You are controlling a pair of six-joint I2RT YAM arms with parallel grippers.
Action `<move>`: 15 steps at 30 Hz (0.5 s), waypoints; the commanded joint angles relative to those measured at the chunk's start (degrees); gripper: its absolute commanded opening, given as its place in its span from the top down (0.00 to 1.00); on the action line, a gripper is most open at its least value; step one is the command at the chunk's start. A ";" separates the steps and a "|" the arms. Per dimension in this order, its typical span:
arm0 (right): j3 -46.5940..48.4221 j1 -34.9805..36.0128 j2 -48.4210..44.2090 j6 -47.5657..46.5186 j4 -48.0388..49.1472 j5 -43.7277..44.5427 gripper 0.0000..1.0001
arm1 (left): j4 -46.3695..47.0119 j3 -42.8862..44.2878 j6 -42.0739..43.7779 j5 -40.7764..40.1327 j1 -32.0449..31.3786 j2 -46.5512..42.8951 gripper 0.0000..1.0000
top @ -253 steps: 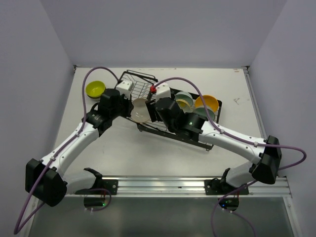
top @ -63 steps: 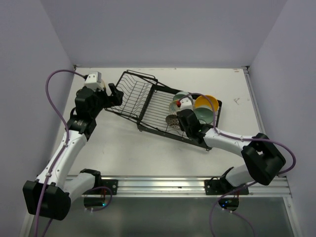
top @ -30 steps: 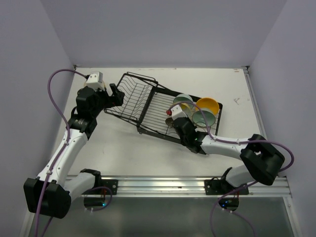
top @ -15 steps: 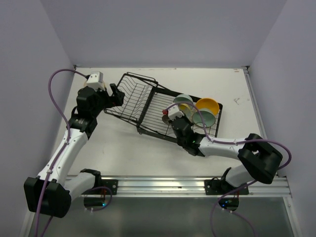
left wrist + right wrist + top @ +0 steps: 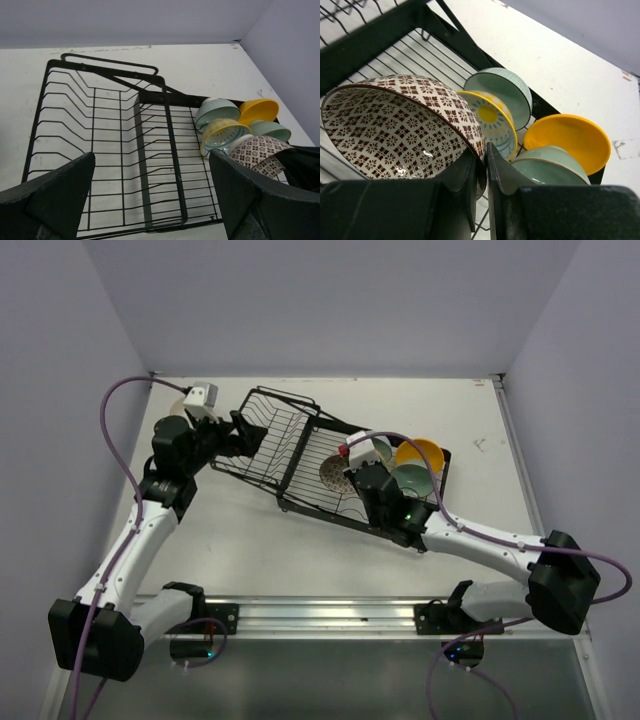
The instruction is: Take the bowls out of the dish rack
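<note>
The black wire dish rack lies across the middle of the table. Its right section holds a row of bowls on edge: an orange-yellow bowl, a pale teal bowl, a yellow-and-blue bowl and a pale green bowl. My right gripper is shut on the rim of a brown-patterned bowl, held tilted just left of that row. My left gripper hangs open at the rack's left end. The empty wavy wires show between its fingers.
Pale walls close in the table on the left, back and right. A metal rail with both arm bases runs along the near edge. Purple cables loop off each arm. Bare white tabletop lies in front of the rack.
My right gripper has raised the brown-patterned bowl away from the row, up and to the left, and the arm has stretched out. The left gripper has shifted slightly towards the rack.
</note>
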 commanded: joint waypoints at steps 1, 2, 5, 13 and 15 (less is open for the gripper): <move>6.71 -0.24 -3.03 5.47 -7.06 -4.30 1.00 | 7.89 -0.56 1.63 9.85 -0.65 -1.69 0.00; 8.55 -0.15 -2.94 7.47 -8.58 -5.01 1.00 | 8.85 -0.65 1.99 10.92 -0.92 -2.13 0.00; 11.63 -0.15 -2.68 10.47 -13.94 -8.26 1.00 | 9.74 -0.56 4.09 14.97 -3.11 -2.22 0.00; 16.39 -0.24 -2.24 13.82 -18.44 -14.06 1.00 | -0.16 4.18 13.05 15.07 -14.71 3.48 0.03; 17.36 -0.33 -1.97 14.79 -18.87 -14.68 1.00 | -3.17 5.76 14.55 13.05 -17.69 4.98 0.05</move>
